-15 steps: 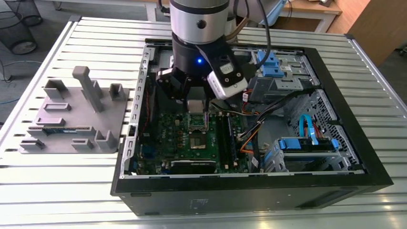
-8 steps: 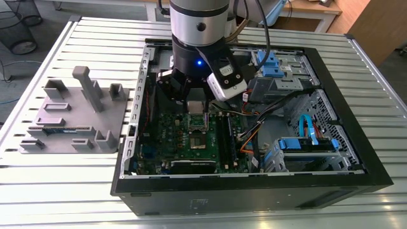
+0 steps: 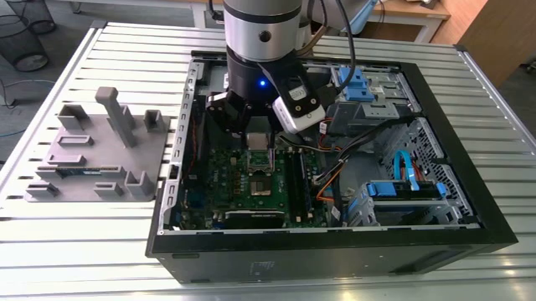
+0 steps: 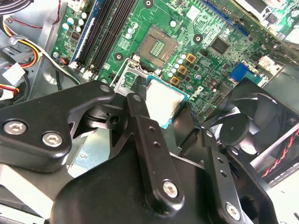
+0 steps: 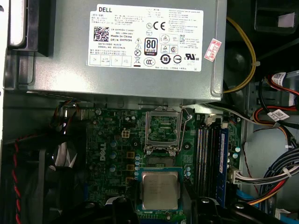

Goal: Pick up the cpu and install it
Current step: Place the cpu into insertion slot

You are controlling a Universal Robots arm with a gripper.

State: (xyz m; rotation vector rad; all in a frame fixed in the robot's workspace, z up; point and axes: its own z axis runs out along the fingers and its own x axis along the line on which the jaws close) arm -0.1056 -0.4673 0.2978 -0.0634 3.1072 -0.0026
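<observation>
The cpu (image 5: 160, 189) is a small square chip with a silver-grey top and a green rim. It hangs above the green motherboard (image 5: 110, 140), gripped at two opposite edges by my black fingers (image 4: 140, 112). In the second wrist view the cpu (image 4: 163, 100) sits between the same fingers. The open socket (image 5: 162, 128) with its bare pin field lies on the board just beyond the chip, its metal lever (image 5: 185, 125) swung up. In the second wrist view the socket (image 4: 156, 46) is uncovered. In the exterior view my gripper (image 3: 260, 143) is down inside the case over the motherboard (image 3: 225, 182).
A big grey power supply box (image 5: 117, 46) with a white label stands next to the socket. Memory slots (image 5: 211, 158) run beside it, and a black fan (image 4: 247, 126) sits close to my fingers. Cable bundles (image 5: 275, 172) and blue drive bays (image 3: 402, 188) crowd the case. A grey parts fixture (image 3: 92, 150) stands outside.
</observation>
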